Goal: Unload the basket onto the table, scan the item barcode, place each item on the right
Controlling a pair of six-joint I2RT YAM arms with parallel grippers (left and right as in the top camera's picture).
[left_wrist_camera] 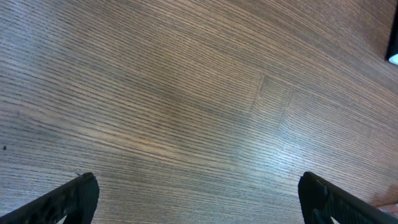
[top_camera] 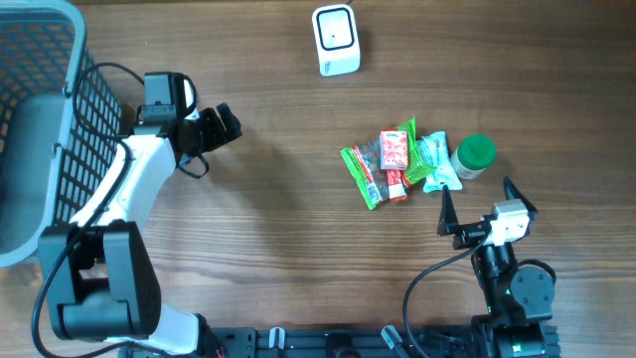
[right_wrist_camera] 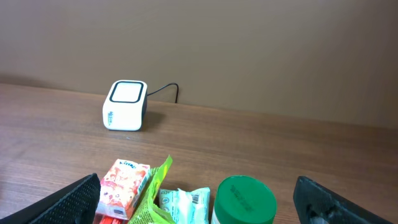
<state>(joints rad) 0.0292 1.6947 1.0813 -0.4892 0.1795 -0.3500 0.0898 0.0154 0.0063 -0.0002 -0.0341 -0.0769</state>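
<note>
both pincers are open as wide as they go and hold nothing. right pincer (top_camera: 475,191) sits high at 3 o'clock over the table (top_camera: 278,229). left pincer (top_camera: 221,127) is up at 10 o'clock over bare wood.

the things to scan lie in a small heap at 3 o'clock, just at 12 o'clock from the right pincer. the green-topped jar (top_camera: 475,154) is nearest. at its 9 o'clock are soft packets (top_camera: 363,177) and a little red box (top_camera: 395,149), all touching or lying over each other.

i think the jar is the easy one. it looks hard, round and light, so it should not squash. its smooth side may slip or roll, so grab it across the body, under the top. the box looks like stiff card, light, good to pinch on its flat sides. the packets look thin and crinkly. they will bend and slide, and a bent code is hard to read, so pinch one by an edge.

the scanner (top_camera: 336,40) stands at 12 o'clock, well apart from the heap.

the basket (top_camera: 89,119) is at 9 o'clock, near the left pincer. only part of it shows, and i see no things in that part.
</note>
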